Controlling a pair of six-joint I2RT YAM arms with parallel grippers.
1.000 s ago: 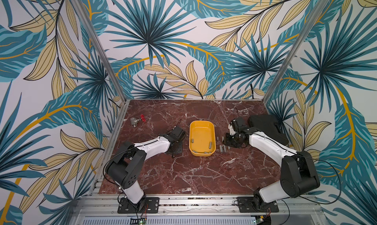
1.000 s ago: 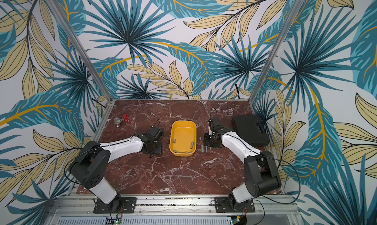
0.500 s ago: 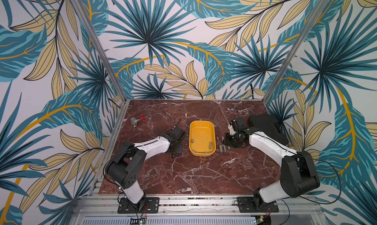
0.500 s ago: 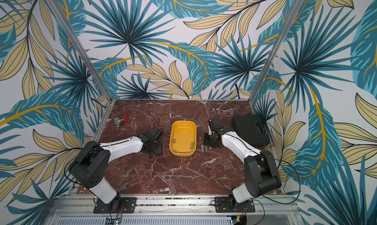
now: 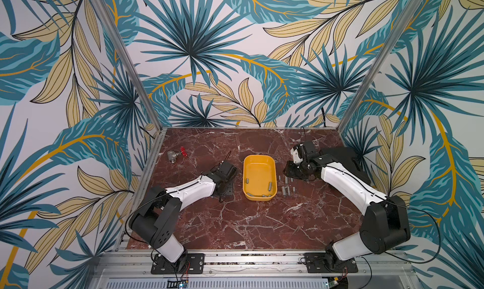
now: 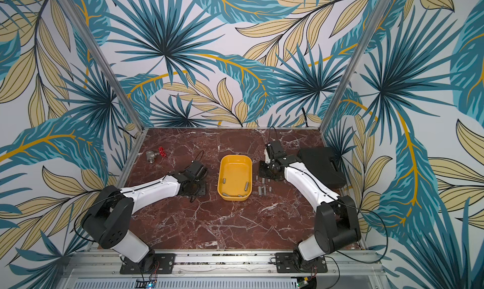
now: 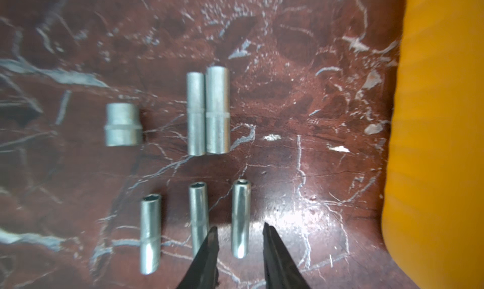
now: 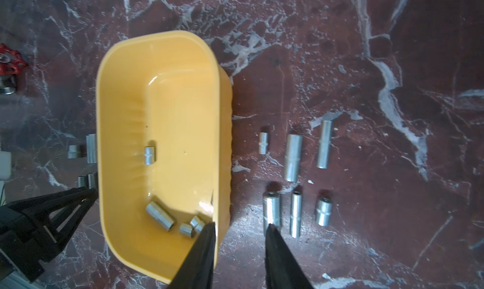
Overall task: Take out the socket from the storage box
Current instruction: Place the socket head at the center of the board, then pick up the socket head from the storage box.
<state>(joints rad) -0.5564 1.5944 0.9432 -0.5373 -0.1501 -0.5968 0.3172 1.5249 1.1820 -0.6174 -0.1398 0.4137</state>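
Lying loose in the storage box (image 8: pixel 172 104), each socket (image 8: pixel 160 216) looks hard and slick, best pinched mid-barrel; left gripper (image 7: pixel 239 228) and right gripper (image 8: pixel 239 225) gape empty.

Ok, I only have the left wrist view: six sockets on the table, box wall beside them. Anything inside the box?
Observer: Yes, at least four sockets lie in the box, three of them bunched at one end.
Operator: Where's the right gripper?
Observer: The right gripper hangs open and empty on the box's right side.
Operator: Anything lying over there?
Observer: Six loose sockets, in two rows of three.
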